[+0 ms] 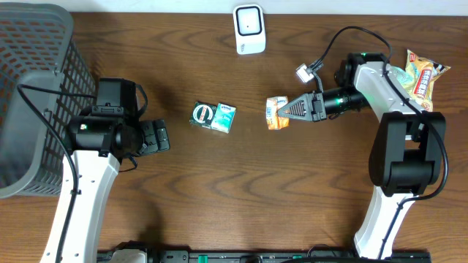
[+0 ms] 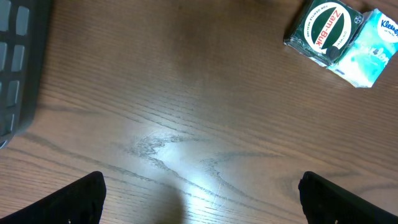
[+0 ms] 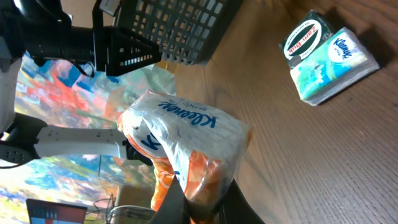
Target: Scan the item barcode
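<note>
The right gripper (image 1: 287,110) is clamped on the orange Kleenex pack (image 1: 275,115) at 3 o'clock of table centre, likely to present its barcode to the white scanner (image 1: 248,29) at 12 o'clock. The left gripper (image 1: 162,136) hangs wide and empty at 9 o'clock, out of the way.

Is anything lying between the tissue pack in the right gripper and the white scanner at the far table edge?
Nothing visible: only bare wooden table separates the orange-and-white Kleenex tissue pack, shut in the right gripper, from the white boxy scanner.
</note>
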You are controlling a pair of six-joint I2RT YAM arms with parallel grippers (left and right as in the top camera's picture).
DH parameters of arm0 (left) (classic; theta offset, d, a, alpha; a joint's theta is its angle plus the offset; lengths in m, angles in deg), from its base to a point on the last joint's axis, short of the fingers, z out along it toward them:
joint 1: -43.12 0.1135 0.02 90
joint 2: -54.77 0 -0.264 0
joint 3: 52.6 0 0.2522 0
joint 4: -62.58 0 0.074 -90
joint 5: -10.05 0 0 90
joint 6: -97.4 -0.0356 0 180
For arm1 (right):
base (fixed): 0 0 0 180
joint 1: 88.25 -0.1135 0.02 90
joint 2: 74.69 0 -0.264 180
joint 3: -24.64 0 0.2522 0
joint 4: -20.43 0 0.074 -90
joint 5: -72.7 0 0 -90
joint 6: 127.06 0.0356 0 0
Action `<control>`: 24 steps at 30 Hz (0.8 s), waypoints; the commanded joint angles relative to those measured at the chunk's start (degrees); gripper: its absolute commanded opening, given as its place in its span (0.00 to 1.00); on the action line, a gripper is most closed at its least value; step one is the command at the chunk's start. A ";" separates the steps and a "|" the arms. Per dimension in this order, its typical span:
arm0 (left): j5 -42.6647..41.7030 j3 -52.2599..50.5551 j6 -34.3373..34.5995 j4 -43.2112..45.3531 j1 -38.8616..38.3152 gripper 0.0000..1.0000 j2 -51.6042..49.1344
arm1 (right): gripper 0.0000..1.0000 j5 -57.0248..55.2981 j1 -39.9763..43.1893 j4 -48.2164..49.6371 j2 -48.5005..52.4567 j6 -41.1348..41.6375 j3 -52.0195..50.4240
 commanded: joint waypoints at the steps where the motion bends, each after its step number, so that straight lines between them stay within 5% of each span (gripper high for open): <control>1: 0.33 -0.28 0.52 -0.11 -0.17 0.98 -0.20 | 0.01 1.01 -0.37 0.09 0.22 -1.14 0.94; 17: 0.33 -0.28 0.52 -0.11 -0.17 0.98 -0.20 | 0.01 -1.79 -1.11 3.34 0.24 3.45 0.96; 19: 0.33 -0.28 0.52 -0.11 -0.17 0.98 -0.20 | 0.01 -6.93 -2.05 7.89 0.24 10.56 0.94; 24: 0.33 -0.28 0.52 -0.11 -0.17 0.98 -0.20 | 0.01 -34.71 -5.79 23.04 0.24 46.12 1.01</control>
